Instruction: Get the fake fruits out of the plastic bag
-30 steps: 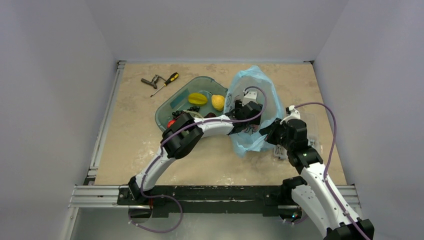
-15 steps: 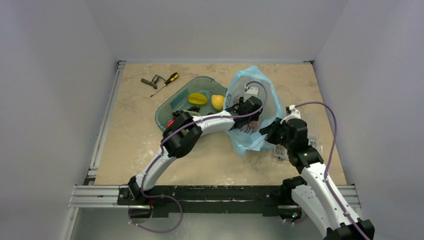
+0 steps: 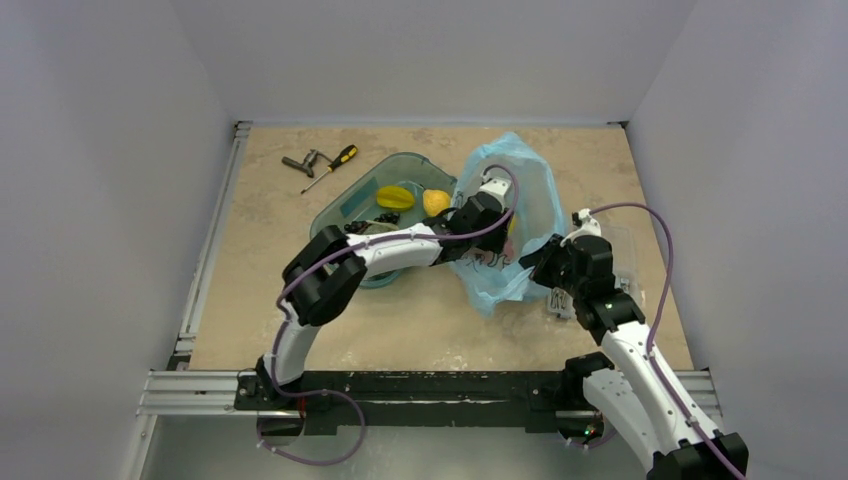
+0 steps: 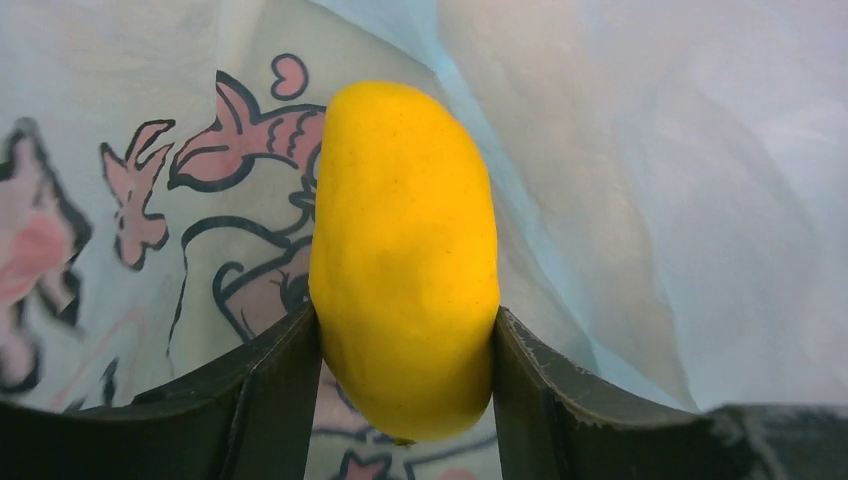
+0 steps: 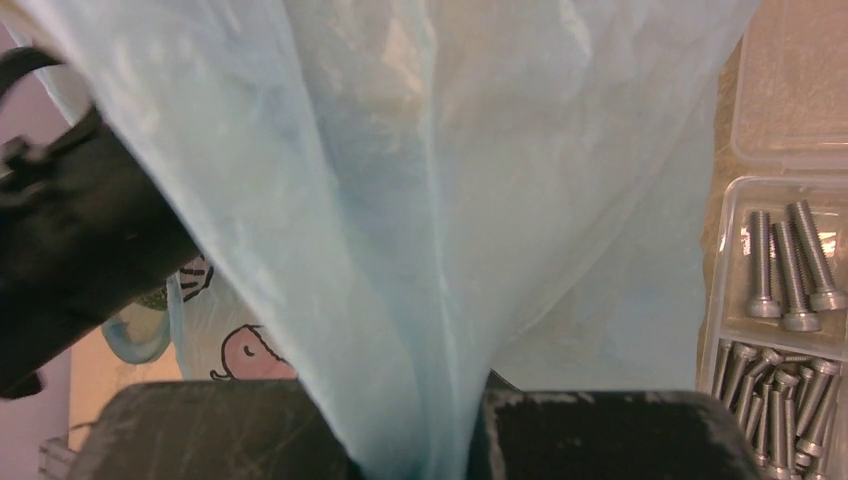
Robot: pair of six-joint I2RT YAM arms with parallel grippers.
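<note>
The light-blue plastic bag [image 3: 535,190] stands at the right of the table, its cartoon print [image 4: 120,200] showing from inside. My left gripper [image 3: 503,222] reaches into the bag mouth. In the left wrist view my left gripper [image 4: 405,335] is shut on a smooth yellow mango-like fake fruit [image 4: 405,250], both fingers pressed against its sides. My right gripper [image 3: 537,265] is shut on a gathered fold of the bag [image 5: 440,220] at its near right edge, with the film pinched between the pads of the right gripper [image 5: 420,445].
A teal tray [image 3: 395,158] left of the bag holds a star fruit [image 3: 395,196], a yellow pear [image 3: 435,202] and dark grapes. A screwdriver [image 3: 335,165] and a metal tool lie at the back left. A clear box of bolts [image 5: 790,300] sits right of the bag.
The left arm's elbow has swung left and lower, and its wrist has drawn back slightly toward the bag mouth. The right gripper keeps its hold on the bag.
</note>
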